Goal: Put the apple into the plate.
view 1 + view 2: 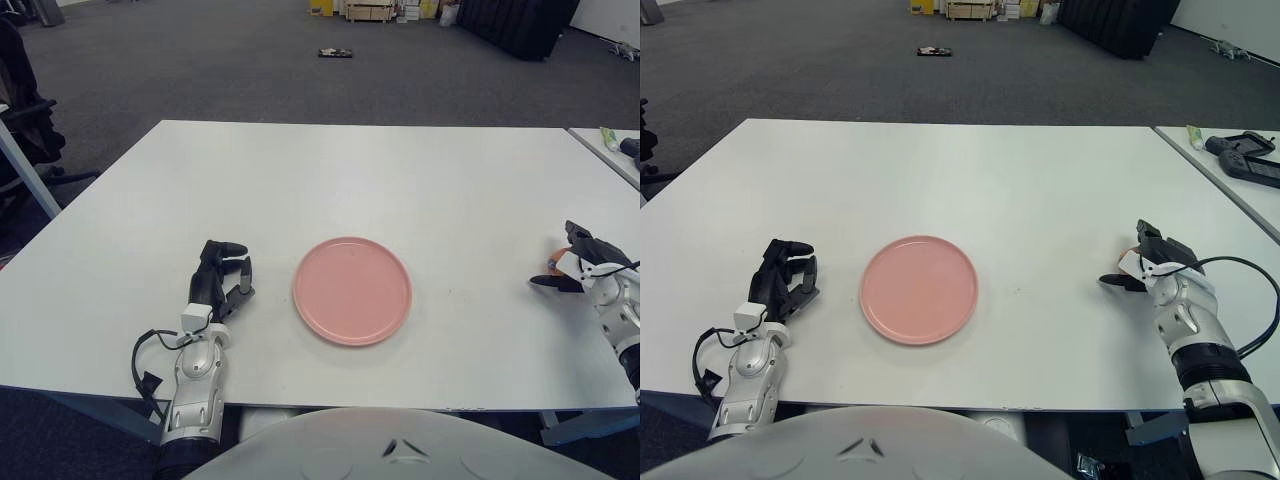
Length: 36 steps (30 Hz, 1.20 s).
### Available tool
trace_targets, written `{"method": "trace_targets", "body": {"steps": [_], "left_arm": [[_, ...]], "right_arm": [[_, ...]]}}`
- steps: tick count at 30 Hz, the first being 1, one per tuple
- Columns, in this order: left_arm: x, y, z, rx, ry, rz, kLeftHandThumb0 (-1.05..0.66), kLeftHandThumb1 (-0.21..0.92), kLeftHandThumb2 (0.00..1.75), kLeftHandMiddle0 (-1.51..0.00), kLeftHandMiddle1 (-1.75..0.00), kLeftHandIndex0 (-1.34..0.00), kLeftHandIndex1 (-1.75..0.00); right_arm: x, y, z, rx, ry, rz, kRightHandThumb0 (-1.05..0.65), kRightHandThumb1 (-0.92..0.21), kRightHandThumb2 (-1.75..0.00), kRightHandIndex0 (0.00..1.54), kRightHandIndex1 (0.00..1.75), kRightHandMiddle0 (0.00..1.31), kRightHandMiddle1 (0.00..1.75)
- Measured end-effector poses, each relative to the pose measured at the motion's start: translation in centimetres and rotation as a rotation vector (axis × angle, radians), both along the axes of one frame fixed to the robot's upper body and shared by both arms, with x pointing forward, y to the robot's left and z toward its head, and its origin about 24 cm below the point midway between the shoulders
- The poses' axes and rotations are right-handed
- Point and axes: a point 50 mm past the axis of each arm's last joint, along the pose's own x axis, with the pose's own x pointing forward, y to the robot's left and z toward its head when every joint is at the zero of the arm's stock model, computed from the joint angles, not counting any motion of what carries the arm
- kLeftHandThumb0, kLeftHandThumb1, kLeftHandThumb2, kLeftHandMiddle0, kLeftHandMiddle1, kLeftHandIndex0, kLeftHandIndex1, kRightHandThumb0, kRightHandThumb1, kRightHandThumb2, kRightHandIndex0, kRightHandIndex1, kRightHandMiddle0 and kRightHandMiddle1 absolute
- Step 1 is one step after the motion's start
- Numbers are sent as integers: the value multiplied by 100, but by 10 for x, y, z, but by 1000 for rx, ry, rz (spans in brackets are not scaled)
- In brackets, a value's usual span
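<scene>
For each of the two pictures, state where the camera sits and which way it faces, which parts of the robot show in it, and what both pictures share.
Left eye view: on the robot's head, facing forward and down at the white table; shows the left hand left of the pink plate, and the right hand at the right edge.
Right eye view: the same head, slightly to the right, same direction; shows more of the right forearm.
Shared: table, plate, both hands, and a glimpse of the orange apple inside the right hand's fingers.
</scene>
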Motion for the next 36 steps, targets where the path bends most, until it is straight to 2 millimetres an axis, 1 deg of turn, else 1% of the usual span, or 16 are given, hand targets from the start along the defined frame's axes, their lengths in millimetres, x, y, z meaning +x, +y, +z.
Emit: {"method": "trace_targets", "body": {"steps": [8, 11, 12, 13, 15, 16, 18, 19, 20, 22, 23, 26, 30, 31, 35, 36], "left_arm": [[0, 0, 0, 5, 2, -2, -38, 73, 80, -57, -166, -31, -175], [0, 0, 0, 6, 3, -2, -38, 73, 80, -58, -167, -31, -175], [0, 0, 0, 7, 3, -3, -38, 73, 80, -58, -167, -31, -175], [0, 0, 0, 8, 3, -3, -38, 73, 80, -58, -167, -31, -175], [0, 0, 0, 10, 4, -3, -38, 72, 80, -58, -167, -31, -175], [0, 0, 0, 10, 4, -3, -38, 72, 80, -58, -167, -31, -175], [0, 0, 0, 11, 4, -2, -38, 72, 80, -58, -167, -31, -175], [0, 0, 0, 11, 5, -1, -38, 72, 80, -58, -167, -31, -175], [0, 0, 0, 11, 5, -1, -38, 72, 80, -58, -167, -31, -175], [-1, 0, 0, 13, 6, -1, -38, 72, 80, -58, -167, -31, -175], [-1, 0, 0, 14, 7, 0, -38, 72, 80, -58, -166, -31, -175], [0, 0, 1, 19, 11, 2, -38, 72, 80, -58, -166, -31, -175], [-1, 0, 1, 22, 13, 5, -38, 72, 80, -58, -167, -31, -175], [-1, 0, 1, 23, 14, 6, -38, 72, 80, -58, -167, -31, -175], [-1, 0, 1, 25, 16, 10, -38, 72, 80, -58, -167, -31, -175], [-1, 0, 1, 25, 17, 11, -38, 72, 80, -58, -167, -31, -175]], "right_arm": [[0, 0, 0, 0, 7, -6, -87, -89, -27, 0, 0, 0, 0], [1, -1, 0, 0, 9, -11, -83, -86, -40, 1, 0, 1, 0], [2, -2, 0, 0, 10, -13, -81, -83, -48, 4, 4, 0, 12], [1, -2, -1, -1, 9, -14, -80, -82, -50, 5, 5, 0, 17], [1, -3, -1, -5, 5, -18, -77, -80, -57, 5, 21, 0, 39], [1, -4, -1, -8, 2, -20, -77, -80, -57, 4, 26, 0, 42], [1, -4, -1, -12, -8, -20, -75, -79, -61, 3, 51, 0, 71], [1, -4, -1, -14, -12, -19, -75, -78, -63, 4, 62, 1, 88], [2, -4, 0, -17, -18, -18, -74, -76, -67, 5, 80, 0, 116], [1, -5, 0, -21, -26, -17, -71, -72, -75, 12, 107, 8, 149], [1, -5, -1, -23, -28, -18, -71, -71, -76, 14, 112, 9, 154], [0, -8, -2, -31, -31, -30, -51, -63, -90, 23, 136, 30, 168], [-3, -15, -4, -43, -27, -56, -44, -54, -102, 31, 161, 42, 173], [-3, -17, -4, -47, -27, -63, -44, -53, -103, 32, 164, 43, 174], [-3, -21, -2, -58, -37, -81, -44, -46, -112, 48, 172, 49, 174], [-4, -23, -3, -61, -38, -85, -35, -42, -116, 52, 169, 49, 174]]}}
